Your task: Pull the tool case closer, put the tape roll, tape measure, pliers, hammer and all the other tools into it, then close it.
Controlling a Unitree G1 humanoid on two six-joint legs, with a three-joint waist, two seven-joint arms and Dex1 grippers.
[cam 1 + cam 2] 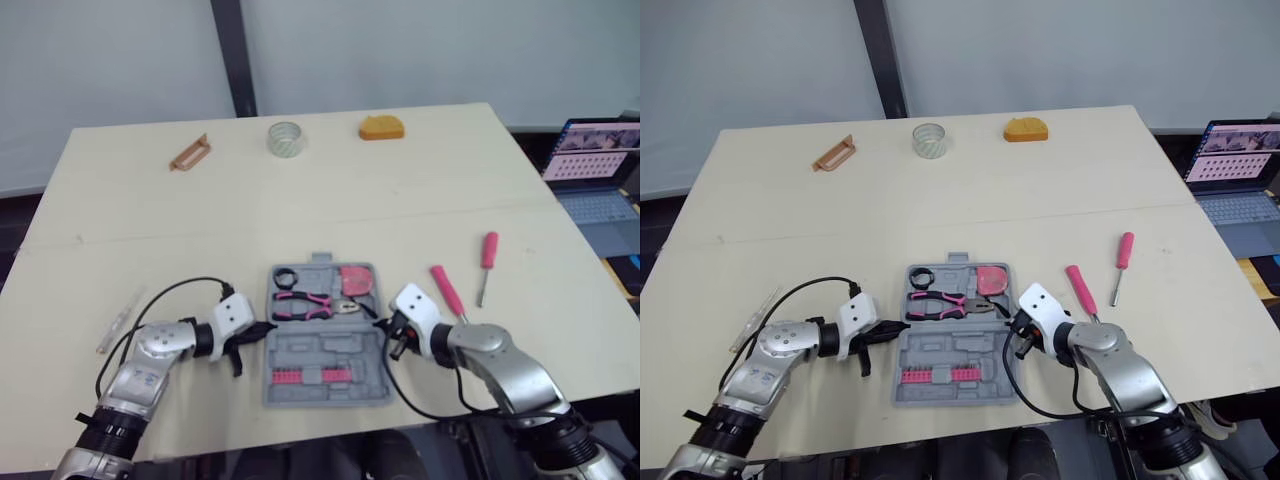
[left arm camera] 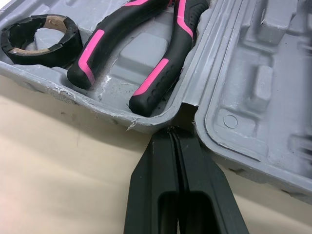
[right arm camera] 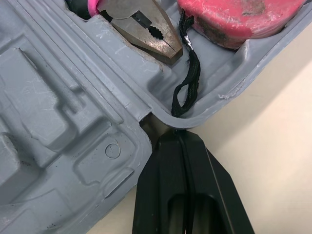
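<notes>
The grey tool case (image 1: 325, 352) lies open at the table's front centre. Its far half holds a black tape roll (image 1: 285, 277), pink-and-black pliers (image 1: 305, 304) and a pink tape measure (image 1: 357, 279). My left gripper (image 1: 268, 327) is shut, its tips against the hinge notch on the case's left side (image 2: 187, 109). My right gripper (image 1: 380, 322) is shut too, tips at the right hinge notch, where the tape measure's black strap (image 3: 187, 83) reaches the rim. A pink-handled tool (image 1: 447, 291) and a red screwdriver (image 1: 487, 262) lie right of the case.
At the far edge of the table sit a clear tape roll (image 1: 285, 138), an orange object (image 1: 382, 127) and a tan handle-shaped piece (image 1: 190, 153). A clear thin item (image 1: 118, 322) lies at the left. A laptop (image 1: 600, 170) stands off the table's right side.
</notes>
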